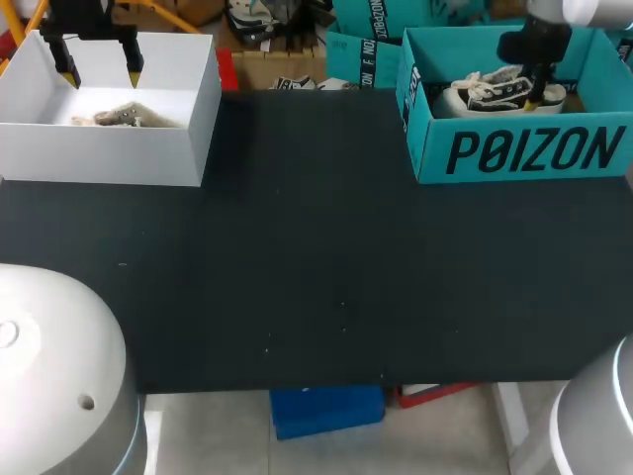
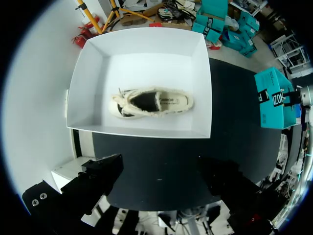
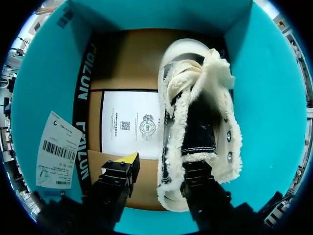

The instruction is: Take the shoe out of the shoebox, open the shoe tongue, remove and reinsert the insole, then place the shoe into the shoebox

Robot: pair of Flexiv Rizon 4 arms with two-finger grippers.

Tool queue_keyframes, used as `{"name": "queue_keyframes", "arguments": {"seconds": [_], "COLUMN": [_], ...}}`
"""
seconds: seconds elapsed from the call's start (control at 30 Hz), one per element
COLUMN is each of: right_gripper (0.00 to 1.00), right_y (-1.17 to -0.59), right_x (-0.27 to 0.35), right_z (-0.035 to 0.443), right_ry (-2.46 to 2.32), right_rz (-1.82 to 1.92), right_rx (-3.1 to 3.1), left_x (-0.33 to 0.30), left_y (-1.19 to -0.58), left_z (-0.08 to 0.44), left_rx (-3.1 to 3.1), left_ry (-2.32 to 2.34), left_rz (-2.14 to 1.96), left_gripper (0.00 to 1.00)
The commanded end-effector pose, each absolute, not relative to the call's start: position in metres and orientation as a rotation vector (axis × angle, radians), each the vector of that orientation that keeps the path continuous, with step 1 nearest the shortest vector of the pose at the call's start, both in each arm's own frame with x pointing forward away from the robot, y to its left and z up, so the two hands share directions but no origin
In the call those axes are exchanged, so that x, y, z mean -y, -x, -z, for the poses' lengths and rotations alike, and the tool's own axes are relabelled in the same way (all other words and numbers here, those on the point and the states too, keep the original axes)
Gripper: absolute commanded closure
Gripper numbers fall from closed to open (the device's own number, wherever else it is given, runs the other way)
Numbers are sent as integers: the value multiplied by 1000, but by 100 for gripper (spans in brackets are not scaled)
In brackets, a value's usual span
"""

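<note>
A white fleece-lined shoe (image 3: 200, 122) with dark panels lies in the teal shoebox (image 1: 514, 148) at the table's far right. My right gripper (image 3: 164, 161) is down inside the box at the shoe's heel end. One of its fingers (image 3: 198, 171) is inside the shoe's opening. The other, yellow-tipped, stands outside the side wall with a gap to it. In the head view the right gripper (image 1: 534, 97) sits over the shoe (image 1: 490, 89). My left gripper (image 1: 101, 71) hangs open above the white box (image 1: 109, 153) at the far left, holding nothing.
A second fleece-lined shoe (image 2: 151, 102) stands upright in the white box (image 2: 88, 78). A paper sheet (image 3: 129, 125) lies on the teal box's floor, and a label is on its inner wall. The black table (image 1: 316, 247) stretches between the two boxes.
</note>
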State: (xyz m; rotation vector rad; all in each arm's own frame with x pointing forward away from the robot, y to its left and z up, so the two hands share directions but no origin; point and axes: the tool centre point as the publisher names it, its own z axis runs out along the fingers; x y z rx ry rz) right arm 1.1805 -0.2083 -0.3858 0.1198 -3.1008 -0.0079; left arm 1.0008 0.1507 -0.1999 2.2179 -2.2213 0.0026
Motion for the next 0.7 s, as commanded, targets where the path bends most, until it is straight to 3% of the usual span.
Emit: {"name": "queue_keyframes", "arguments": {"seconds": [0.03,0.37,0.53,0.6,0.7], "right_gripper": [58,61,92,99,100], "right_y": [-1186,-1193,-1195,-1195,-1195], "right_x": [205,203,204,204,202], "right_z": [397,405,409,411,412], "right_ry": [-120,-138,-140,-140,-138], "right_rz": [13,13,5,4,8], "right_rx": [3098,3094,3094,3093,3092], "left_x": [-150,-150,-150,-150,-150], "left_y": [-1001,-1001,-1001,-1001,-1001], "left_z": [200,200,200,200,200], "left_rx": [2221,2221,2221,2221,2221], "left_ry": [-2219,-2219,-2219,-2219,-2219], "left_rz": [1,1,1,1,1], "left_gripper": [0,0,0,0,0]}}
